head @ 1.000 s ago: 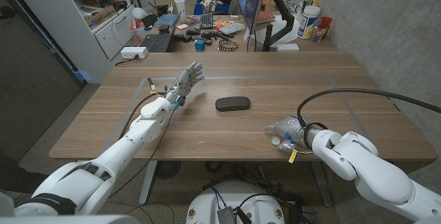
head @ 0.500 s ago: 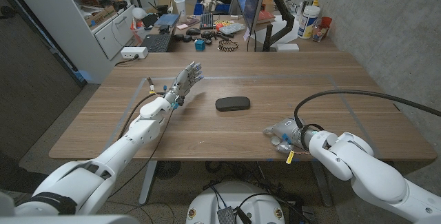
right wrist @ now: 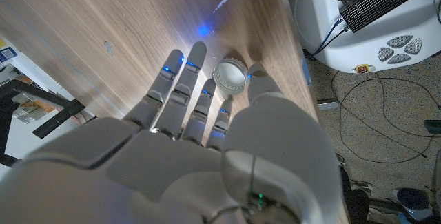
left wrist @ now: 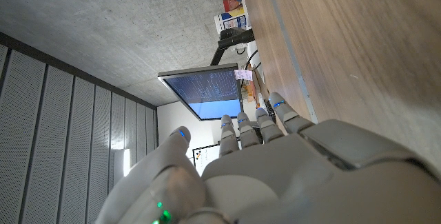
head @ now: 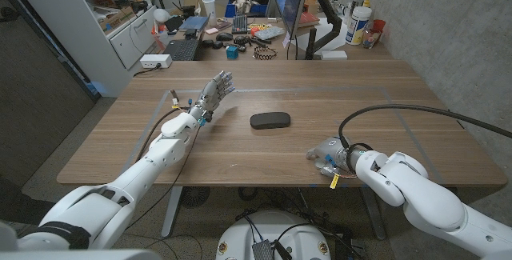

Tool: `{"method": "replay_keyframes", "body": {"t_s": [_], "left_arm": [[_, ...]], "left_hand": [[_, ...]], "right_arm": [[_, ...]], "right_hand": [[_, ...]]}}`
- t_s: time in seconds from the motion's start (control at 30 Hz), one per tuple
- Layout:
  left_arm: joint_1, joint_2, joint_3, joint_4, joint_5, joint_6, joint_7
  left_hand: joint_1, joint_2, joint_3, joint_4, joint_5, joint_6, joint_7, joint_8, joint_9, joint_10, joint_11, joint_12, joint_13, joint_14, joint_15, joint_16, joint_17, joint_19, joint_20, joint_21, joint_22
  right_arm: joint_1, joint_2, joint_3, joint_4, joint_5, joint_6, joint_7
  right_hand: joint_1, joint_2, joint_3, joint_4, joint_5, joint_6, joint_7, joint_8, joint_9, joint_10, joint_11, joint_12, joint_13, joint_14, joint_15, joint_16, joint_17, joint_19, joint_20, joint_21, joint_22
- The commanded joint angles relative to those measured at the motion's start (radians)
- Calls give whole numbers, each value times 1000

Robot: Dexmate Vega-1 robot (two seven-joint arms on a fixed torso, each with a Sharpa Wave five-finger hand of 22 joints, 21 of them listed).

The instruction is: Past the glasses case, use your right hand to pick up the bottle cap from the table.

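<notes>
The bottle cap [right wrist: 231,76], a small silvery ring, lies on the wood close to the table's front edge. It sits between the thumb and the fingers [right wrist: 186,79] of my right hand [right wrist: 207,134], which reach out low over it and are closing. In the head view my right hand [head: 328,154] is at the front right of the table, nearer than the black glasses case [head: 270,120] at mid-table. My left hand [head: 216,92] is raised over the far left of the table, fingers spread, holding nothing; the left wrist view shows the left hand [left wrist: 275,162] the same way.
The table's front edge [head: 264,186] runs just beside my right hand. A black cable [head: 416,108] arches over the table's right side. Behind the table stand a cluttered desk with a monitor [head: 292,4] and a shelf unit [head: 120,20] at the far left.
My right hand has sunk slightly toward the table. The left arm and the glasses case have not moved.
</notes>
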State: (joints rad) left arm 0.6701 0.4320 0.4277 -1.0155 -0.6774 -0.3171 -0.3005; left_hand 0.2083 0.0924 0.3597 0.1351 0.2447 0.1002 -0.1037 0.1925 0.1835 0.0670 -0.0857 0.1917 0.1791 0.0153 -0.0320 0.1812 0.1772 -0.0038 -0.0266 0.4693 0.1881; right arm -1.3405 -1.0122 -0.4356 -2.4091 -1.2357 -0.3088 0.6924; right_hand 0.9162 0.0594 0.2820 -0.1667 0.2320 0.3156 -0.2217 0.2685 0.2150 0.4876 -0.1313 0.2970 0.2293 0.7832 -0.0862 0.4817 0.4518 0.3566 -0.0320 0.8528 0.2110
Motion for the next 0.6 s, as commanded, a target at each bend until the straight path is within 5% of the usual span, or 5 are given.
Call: {"method": "replay_keyframes", "body": {"t_s": [0.03,0.23,0.33,0.4,0.6], "left_arm": [[6,-1,-10,-8,-12,-1,-3],[16,6,-7,-29,-8,3,2],[19,9,-6,-38,-6,5,5],[22,11,-7,-44,-6,5,8],[31,21,-10,-63,-4,6,17]], "left_hand": [[-7,0,-4,2,8,6,-2,2,2,5,5,5,5,3,-44,4,2,7,-1,-1,2],[-8,-1,-5,3,9,6,-2,1,2,3,6,4,5,3,-43,4,2,8,-2,-1,2],[-8,-1,-6,3,9,6,-3,2,2,3,3,4,5,3,-43,4,2,8,-2,-1,2],[-9,-1,-6,3,9,5,-3,1,2,3,3,4,5,3,-42,4,2,8,-2,-2,2],[-10,-2,-7,3,10,6,-3,2,2,3,5,4,5,2,-42,3,2,8,-1,-3,2]], "right_arm": [[19,-11,-19,36,29,16,-61],[-22,-38,15,55,104,21,-208],[-41,-49,30,66,142,28,-290],[-53,-55,39,74,165,33,-346],[-70,-75,53,86,219,49,-456]], "right_hand": [[90,3,-43,6,11,58,0,21,16,77,-6,35,43,34,-132,139,114,12,-26,73,42],[257,44,-116,15,5,315,7,147,75,284,-2,223,183,166,-146,312,195,82,-127,305,124],[282,55,-134,24,0,363,27,186,99,332,9,279,234,223,-148,339,216,124,-158,392,137],[295,62,-144,29,-5,415,71,223,116,392,28,326,270,265,-147,344,222,170,-167,462,143],[323,80,-133,28,-8,492,107,269,127,482,47,361,274,334,-146,351,222,222,-168,485,119]]}}
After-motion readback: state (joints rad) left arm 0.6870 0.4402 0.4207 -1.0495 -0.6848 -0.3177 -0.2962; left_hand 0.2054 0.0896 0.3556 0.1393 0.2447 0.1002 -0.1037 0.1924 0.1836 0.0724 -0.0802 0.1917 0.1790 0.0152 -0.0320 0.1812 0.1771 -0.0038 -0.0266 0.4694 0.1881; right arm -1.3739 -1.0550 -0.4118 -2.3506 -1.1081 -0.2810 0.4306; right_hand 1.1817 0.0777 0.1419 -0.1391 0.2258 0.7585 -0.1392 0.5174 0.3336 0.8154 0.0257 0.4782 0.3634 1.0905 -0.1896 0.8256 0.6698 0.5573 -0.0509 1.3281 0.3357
